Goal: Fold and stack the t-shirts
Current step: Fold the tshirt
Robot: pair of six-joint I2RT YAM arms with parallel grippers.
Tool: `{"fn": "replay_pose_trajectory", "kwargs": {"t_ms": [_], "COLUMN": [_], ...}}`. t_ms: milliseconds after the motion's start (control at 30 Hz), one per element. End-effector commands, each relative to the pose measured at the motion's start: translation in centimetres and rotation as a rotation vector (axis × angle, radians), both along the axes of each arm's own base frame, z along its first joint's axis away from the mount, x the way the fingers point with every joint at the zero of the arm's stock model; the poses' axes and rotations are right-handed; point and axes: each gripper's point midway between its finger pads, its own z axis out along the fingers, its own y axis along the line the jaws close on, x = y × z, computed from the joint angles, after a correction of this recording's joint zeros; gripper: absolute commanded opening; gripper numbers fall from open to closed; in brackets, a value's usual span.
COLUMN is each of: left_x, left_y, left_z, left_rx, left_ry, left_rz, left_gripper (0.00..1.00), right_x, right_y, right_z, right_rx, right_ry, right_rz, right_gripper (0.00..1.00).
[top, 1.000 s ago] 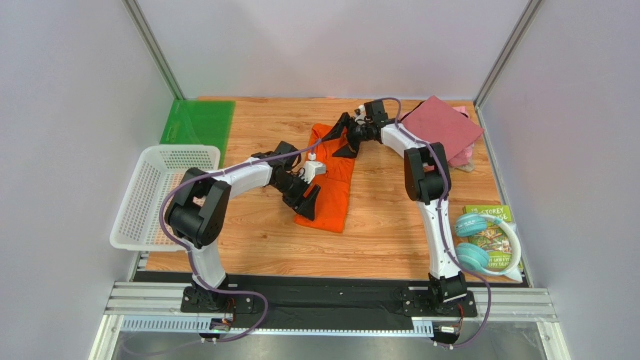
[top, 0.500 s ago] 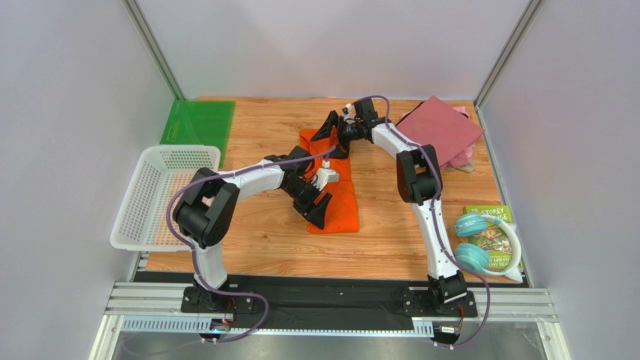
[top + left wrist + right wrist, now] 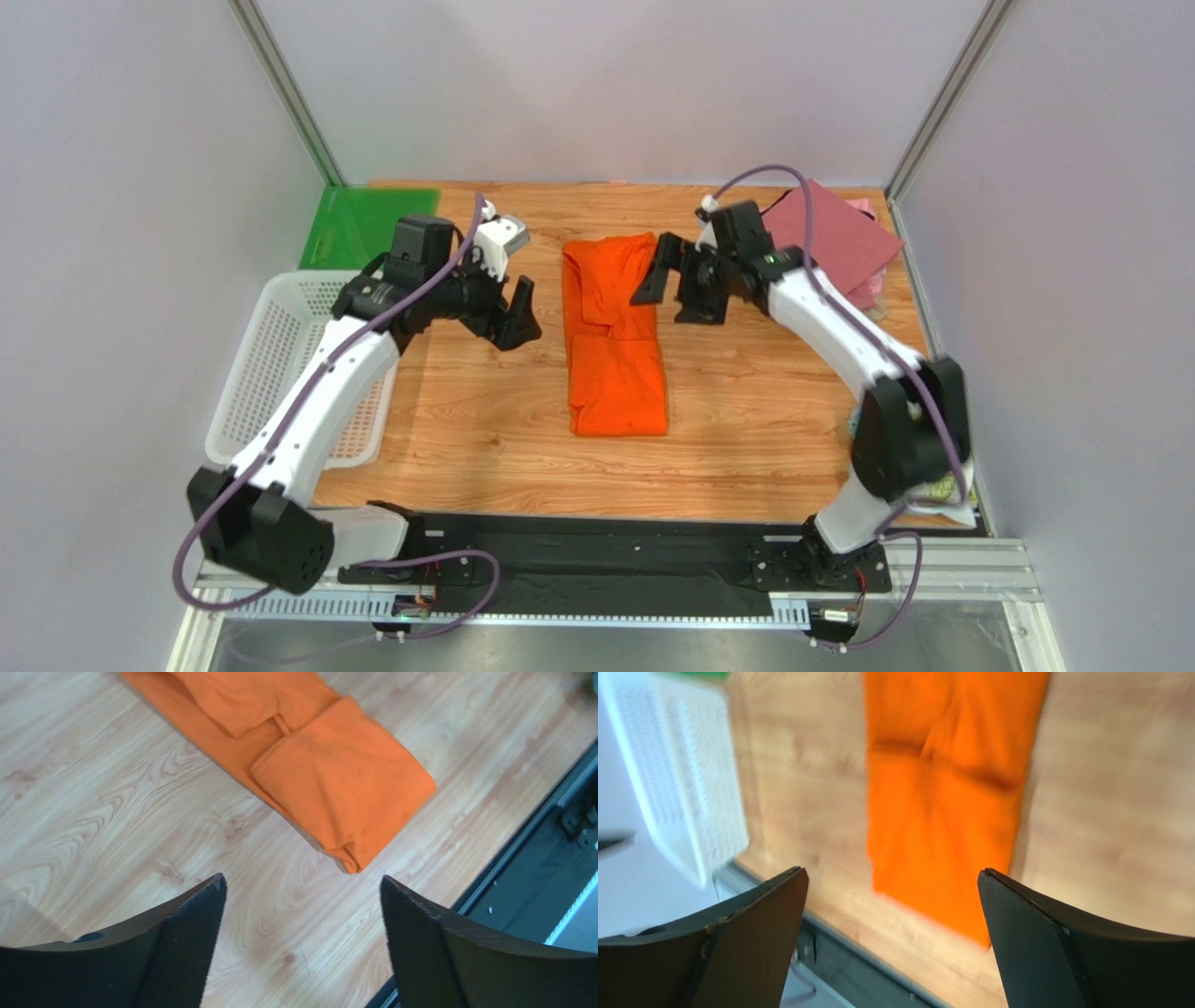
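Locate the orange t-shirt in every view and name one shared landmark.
Top external: orange t-shirt at picture centre.
Left wrist: orange t-shirt, top middle to right.
Right wrist: orange t-shirt, top centre, running down.
Shared landmark: wooden tabletop beneath it.

A white mesh basket [image 3: 267, 385] is seen at the left of the frame, set on the wooden table [image 3: 758, 420]. A flat green sheet [image 3: 341, 224] is laid just above it, in the upper left. A black rail [image 3: 603, 553] is fixed along the bottom.
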Motion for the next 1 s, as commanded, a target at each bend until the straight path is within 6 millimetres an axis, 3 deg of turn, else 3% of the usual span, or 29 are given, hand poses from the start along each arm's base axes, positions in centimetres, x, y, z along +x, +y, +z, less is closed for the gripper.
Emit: {"fn": "replay_pose_trajectory", "kwargs": {"t_ms": [0, 33, 133, 167, 300, 467, 633, 733, 867, 967], "left_x": [-3.3, -4.0, -6.6, -7.8, -11.2, -11.7, -12.1, -12.1, -11.5, -11.1], "left_y": [0.0, -0.4, -2.3, -3.2, -4.2, -5.2, -5.2, -5.2, -5.5, -5.7], "left_z": [-3.6, -3.0, -3.6, -4.5, -8.9, -12.1, -14.1, -15.3, -16.5, -18.0], "left_rx": [0.041, 0.028, 0.048, 0.114, 0.236, 0.231, 0.223, 0.224, 0.225, 0.249], "left_ry": [0.135, 0.182, 0.268, 0.257, 0.349, 0.46, 0.511, 0.529, 0.541, 0.578], "left_rz": [-0.085, -0.1, -0.211, -0.261, -0.337, -0.33, -0.265, -0.229, -0.178, -0.149], "left_gripper": [0.79, 0.7, 0.61, 0.61, 0.61, 0.64, 0.77, 0.78, 0.78, 0.76], "right_x": [-4.7, -6.6, -10.4, -12.6, -15.3, -16.3, -17.3, -17.4, -17.1, -16.3], "right_y": [-0.5, -0.6, 0.4, 1.4, 1.6, 1.1, -0.3, -0.4, -0.2, 0.2], "right_z": [0.5, -1.2, -2.4, -2.8, -5.2, -6.5, -7.6, -8.5, -10.2, -10.4], "right_rx": [0.119, 0.126, 0.048, 0.03, -0.011, -0.02, -0.056, -0.059, -0.072, -0.059], "right_ry": [-0.104, -0.008, 0.0, 0.002, 0.069, 0.104, 0.119, 0.135, 0.18, 0.182], "right_rz": [-0.038, -0.038, 0.004, 0.048, 0.073, 0.061, 0.037, 0.031, 0.02, 0.018], "right_gripper": [1.0, 1.0, 1.0, 0.97, 0.86, 0.84, 0.86, 0.85, 0.75, 0.77]}}
